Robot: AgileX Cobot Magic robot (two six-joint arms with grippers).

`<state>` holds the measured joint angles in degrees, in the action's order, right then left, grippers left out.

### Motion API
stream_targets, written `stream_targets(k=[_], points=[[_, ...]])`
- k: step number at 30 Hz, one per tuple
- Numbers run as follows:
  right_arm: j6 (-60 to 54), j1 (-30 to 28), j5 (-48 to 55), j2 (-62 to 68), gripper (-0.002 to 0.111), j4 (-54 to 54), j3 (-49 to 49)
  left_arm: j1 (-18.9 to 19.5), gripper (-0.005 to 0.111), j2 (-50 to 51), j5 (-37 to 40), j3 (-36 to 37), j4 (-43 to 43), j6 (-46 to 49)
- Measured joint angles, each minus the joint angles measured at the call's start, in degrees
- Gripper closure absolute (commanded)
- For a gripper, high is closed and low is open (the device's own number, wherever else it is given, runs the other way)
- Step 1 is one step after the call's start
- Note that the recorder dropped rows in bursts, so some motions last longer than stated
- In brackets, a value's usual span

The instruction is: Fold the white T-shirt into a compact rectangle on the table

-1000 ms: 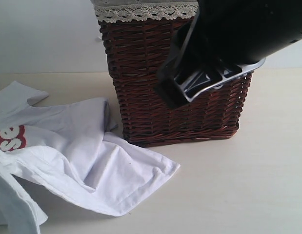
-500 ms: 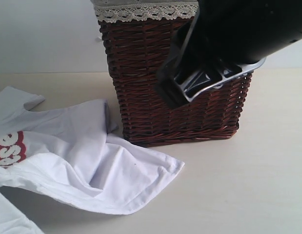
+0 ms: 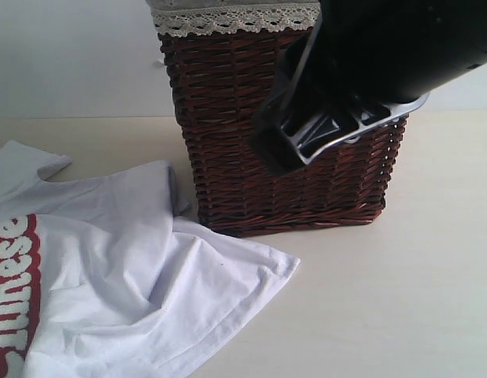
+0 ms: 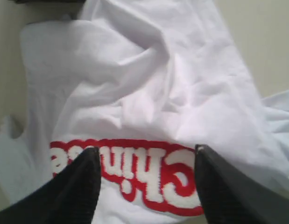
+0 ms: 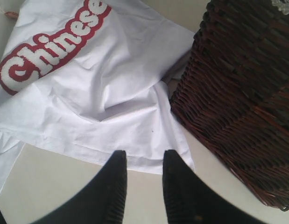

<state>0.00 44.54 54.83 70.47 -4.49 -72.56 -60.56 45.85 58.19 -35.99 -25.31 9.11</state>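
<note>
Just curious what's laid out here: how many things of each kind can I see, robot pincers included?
White T-shirt: 1
Brown wicker basket: 1
Pincers: 2, the left pincer and the right pincer
Total: 4

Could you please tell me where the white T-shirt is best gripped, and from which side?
Probably the white T-shirt by its hemmed corner, which lies flat on the table beside the wicker basket. Come from above on the open table side; the right gripper hovers near that corner, jaws apart.
</note>
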Motion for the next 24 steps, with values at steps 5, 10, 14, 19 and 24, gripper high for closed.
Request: stream_targets(k=[5,10,14,19,24], points=[[0.0,0.0,0.0,0.0,0.08,0.0,0.0,0.0,0.065,0.9,0.6,4.0,-22.6,-24.1],[0.0,0.0,0.0,0.0,0.08,0.0,0.0,4.8,0.105,4.1,4.7,4.3,-30.7,-45.8],[0.0,0.0,0.0,0.0,0.08,0.0,0.0,11.3,0.107,8.9,-1.2,4.1,-25.2,-47.4],[0.0,0.0,0.0,0.0,0.08,0.0,0.0,25.3,0.107,19.8,-11.9,0.2,-8.8,-39.0],[0.0,0.0,0.0,0.0,0.08,0.0,0.0,42.3,0.107,33.1,-16.6,-5.2,14.4,-19.7]])
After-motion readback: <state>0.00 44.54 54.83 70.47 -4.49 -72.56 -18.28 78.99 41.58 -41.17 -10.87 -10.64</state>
